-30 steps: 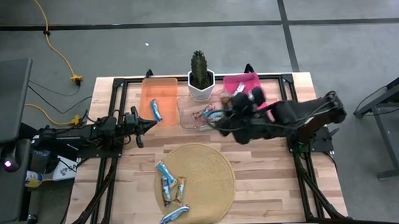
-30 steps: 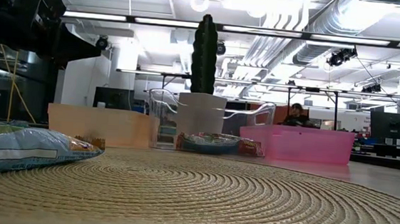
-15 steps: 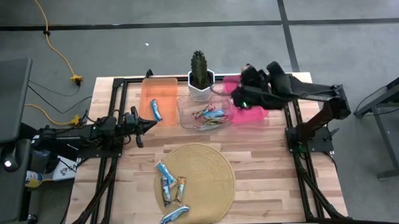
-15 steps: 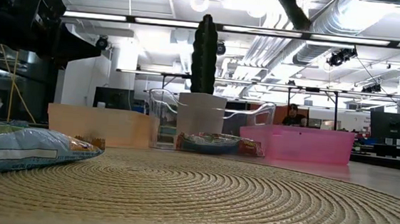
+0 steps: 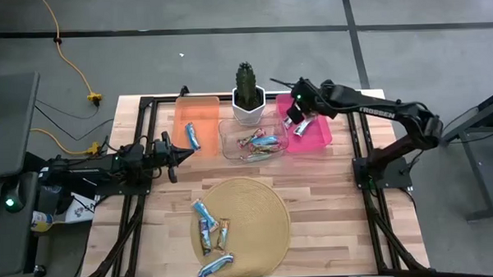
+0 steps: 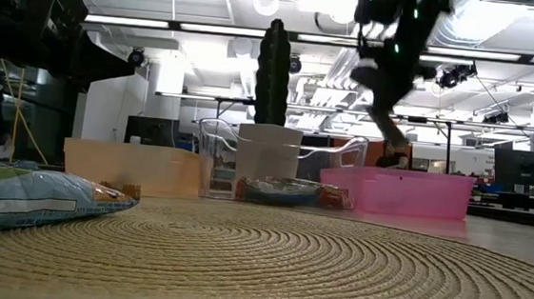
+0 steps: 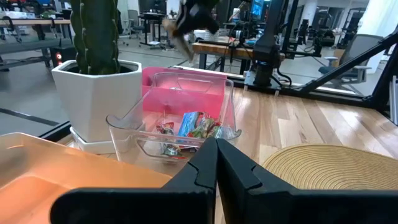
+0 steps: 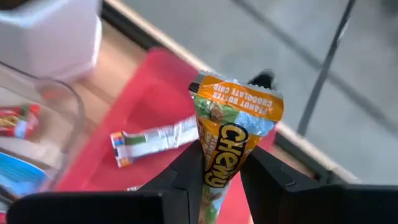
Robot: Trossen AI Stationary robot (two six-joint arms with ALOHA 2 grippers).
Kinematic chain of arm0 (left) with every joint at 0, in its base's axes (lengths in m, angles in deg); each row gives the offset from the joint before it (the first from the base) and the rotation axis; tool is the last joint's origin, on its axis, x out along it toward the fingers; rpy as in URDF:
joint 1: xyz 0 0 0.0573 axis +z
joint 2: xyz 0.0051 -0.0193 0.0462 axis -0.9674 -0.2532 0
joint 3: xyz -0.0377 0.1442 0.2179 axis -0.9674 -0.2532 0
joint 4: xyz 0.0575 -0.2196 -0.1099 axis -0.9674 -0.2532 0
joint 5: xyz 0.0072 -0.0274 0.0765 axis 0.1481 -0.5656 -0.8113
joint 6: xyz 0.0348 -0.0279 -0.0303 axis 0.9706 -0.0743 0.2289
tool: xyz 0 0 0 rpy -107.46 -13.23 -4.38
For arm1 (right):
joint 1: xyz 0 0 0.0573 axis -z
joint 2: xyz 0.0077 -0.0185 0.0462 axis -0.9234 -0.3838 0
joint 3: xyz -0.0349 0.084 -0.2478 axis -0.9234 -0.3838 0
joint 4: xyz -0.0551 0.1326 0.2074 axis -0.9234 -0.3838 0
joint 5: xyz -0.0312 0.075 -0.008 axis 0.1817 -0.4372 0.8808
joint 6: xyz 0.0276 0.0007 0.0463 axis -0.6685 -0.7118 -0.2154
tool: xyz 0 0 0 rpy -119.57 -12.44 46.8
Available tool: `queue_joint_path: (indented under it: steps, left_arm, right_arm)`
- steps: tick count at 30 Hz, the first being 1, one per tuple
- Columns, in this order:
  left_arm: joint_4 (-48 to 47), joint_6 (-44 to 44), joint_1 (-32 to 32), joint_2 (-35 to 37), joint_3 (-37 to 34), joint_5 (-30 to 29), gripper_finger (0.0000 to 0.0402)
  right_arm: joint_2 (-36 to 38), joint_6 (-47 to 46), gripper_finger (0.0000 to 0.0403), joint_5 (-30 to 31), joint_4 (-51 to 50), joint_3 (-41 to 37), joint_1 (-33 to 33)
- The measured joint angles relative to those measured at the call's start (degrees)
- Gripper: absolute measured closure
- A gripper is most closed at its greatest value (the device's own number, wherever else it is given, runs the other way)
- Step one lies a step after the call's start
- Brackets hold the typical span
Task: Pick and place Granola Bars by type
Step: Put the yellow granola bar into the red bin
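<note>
My right gripper (image 5: 293,119) hovers over the pink bin (image 5: 314,132), shut on an orange-and-green granola bar (image 8: 231,134); in the low view it (image 6: 387,83) hangs above that bin (image 6: 407,194). A silver bar (image 8: 158,140) lies flat on the pink bin's floor. Several bars (image 5: 255,141) lie in the clear bin. A blue bar (image 5: 192,136) lies in the orange bin (image 5: 198,115). Several more bars (image 5: 209,230) lie flat on the round woven mat (image 5: 257,216). My left gripper (image 5: 178,154) waits, shut, at the table's left beside the orange bin. My right gripper pinches the orange-and-green bar between its two fingers (image 8: 186,171) at the bar's lower part (image 8: 217,165). The bar's printed end (image 8: 239,99) sticks out past the fingertips. It is lifted clear, above the pink bin's floor.
A cactus in a white pot (image 5: 247,96) stands at the far edge between the orange and pink bins, right behind the clear bin (image 5: 230,147). Black frame rails (image 5: 139,126) run along the table's sides. Bare wood lies right of the mat (image 5: 331,201).
My right gripper, carrying the bar, has swung from beside the clear bin toward the table's far edge and come down, ending over the pink bin. The arm has turned about with it. The left arm and the other bars have stayed put.
</note>
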Motion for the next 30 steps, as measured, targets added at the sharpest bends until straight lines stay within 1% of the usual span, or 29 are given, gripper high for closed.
queue_joint_path:
  steps: [4, 6, 11, 14, 20, 24, 27, 30]
  left_arm:
    - [0.0, 0.0, 0.0, 0.0, 0.0, 0.0, 0.04]
    - [0.0, 0.0, 0.01, 0.0, 0.0, 0.0, 0.04]
    - [0.0, -0.01, 0.02, 0.0, 0.0, 0.0, 0.04]
    - [0.0, 0.0, 0.01, 0.0, -0.02, 0.0, 0.04]
    - [0.0, -0.01, 0.02, 0.01, 0.0, 0.0, 0.04]
    - [0.0, -0.02, -0.01, 0.0, 0.0, 0.0, 0.04]
    - [0.0, -0.01, 0.0, 0.0, 0.0, 0.0, 0.04]
    - [0.0, -0.01, 0.0, 0.0, -0.01, 0.0, 0.04]
  right_arm:
    - [0.0, 1.38, 0.0316, -9.06, 6.71, -5.8, 5.46]
    - [0.0, 1.72, 0.0316, -12.3, 10.08, -8.02, 7.55]
    - [0.0, 1.48, 0.0316, -19.78, 14.55, -11.4, 11.74]
    - [0.0, 0.2, 0.0316, -23.96, 14.43, -12.54, 13.39]
    - [0.0, -1.91, 0.0316, -29.6, 14.2, -13.02, 14.58]
    - [0.0, -0.98, 0.031, -29.32, 14.31, -13.07, 14.56]
    - [0.0, 0.27, 0.0292, -29.47, 14.76, -13.07, 14.56]
    - [0.0, 0.67, 0.0262, -29.5, 15.28, -13.07, 14.56]
